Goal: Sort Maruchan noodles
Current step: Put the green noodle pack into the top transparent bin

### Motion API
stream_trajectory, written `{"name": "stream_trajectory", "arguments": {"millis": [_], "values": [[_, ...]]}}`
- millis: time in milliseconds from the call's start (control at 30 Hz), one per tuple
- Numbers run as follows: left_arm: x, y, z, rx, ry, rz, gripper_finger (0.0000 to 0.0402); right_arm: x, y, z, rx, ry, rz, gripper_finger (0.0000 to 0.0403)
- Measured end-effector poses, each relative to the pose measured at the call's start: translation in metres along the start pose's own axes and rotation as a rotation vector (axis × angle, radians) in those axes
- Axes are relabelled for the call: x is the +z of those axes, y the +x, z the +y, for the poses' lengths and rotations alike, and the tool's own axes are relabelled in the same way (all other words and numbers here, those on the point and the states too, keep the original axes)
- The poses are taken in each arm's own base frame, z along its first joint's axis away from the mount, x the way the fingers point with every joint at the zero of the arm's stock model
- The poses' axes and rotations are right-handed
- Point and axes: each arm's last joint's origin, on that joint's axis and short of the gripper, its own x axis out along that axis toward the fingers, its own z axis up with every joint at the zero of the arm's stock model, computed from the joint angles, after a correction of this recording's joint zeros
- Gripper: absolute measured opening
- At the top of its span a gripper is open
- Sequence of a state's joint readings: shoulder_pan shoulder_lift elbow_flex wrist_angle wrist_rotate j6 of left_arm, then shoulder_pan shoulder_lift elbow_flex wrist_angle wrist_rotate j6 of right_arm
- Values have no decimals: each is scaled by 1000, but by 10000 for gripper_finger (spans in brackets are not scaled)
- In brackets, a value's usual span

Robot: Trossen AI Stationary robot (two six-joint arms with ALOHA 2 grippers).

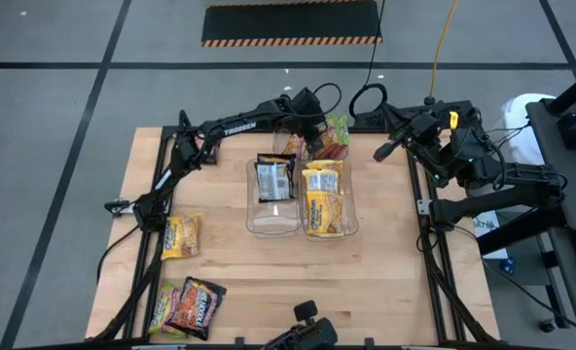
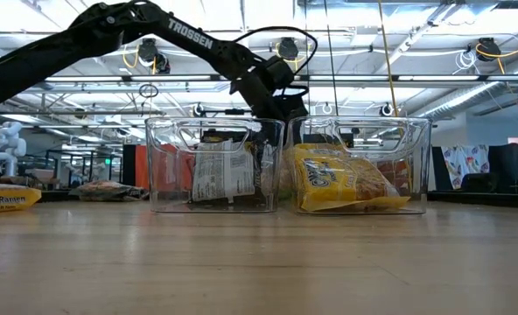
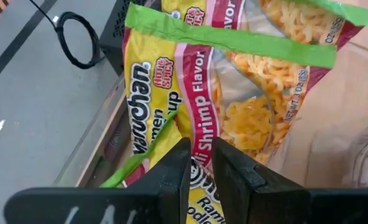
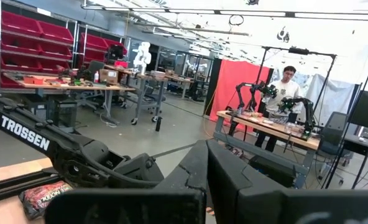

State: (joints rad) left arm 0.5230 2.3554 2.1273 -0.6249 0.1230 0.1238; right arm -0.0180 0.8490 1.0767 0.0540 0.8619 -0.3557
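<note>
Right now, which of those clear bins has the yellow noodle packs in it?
The right-hand clear bin of the two side by side in the high view: it holds yellow noodle packs. Its neighbour holds a dark packet showing its pale printed back.

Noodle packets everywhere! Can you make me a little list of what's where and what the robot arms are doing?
left gripper: over the far bin, fingers part open just above a pink-green shrimp packet
right gripper: shut, waiting high above the table's back right part
left bin: a dark packet, pale back up
right bin: yellow packets
loose packets: one yellow, two more near the front left corner
</note>
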Motion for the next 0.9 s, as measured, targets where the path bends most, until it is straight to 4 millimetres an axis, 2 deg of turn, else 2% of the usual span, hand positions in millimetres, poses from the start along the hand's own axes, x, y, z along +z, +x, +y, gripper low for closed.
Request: {"name": "stream_trajectory", "arguments": {"millis": [167,233,400,667,800,900], "values": [[-2,8,-3,-3,-63,-8,69,0,0,0,0,-5,0,0],[-4,17,-2,-10,-79,-17,69,0,0,0,0,-6,0,0],[-14,28,-2,18,-69,48,69,0,0,0,0,-24,0,0],[-7,19,4,169,28,42,69,1,-2,-3,-2,-21,-5,0],[-2,11,12,177,20,44,69,1,-2,-3,-2,-24,-6,0],[-6,9,20,143,-36,69,69,1,-2,-3,-2,-24,-6,0]]}}
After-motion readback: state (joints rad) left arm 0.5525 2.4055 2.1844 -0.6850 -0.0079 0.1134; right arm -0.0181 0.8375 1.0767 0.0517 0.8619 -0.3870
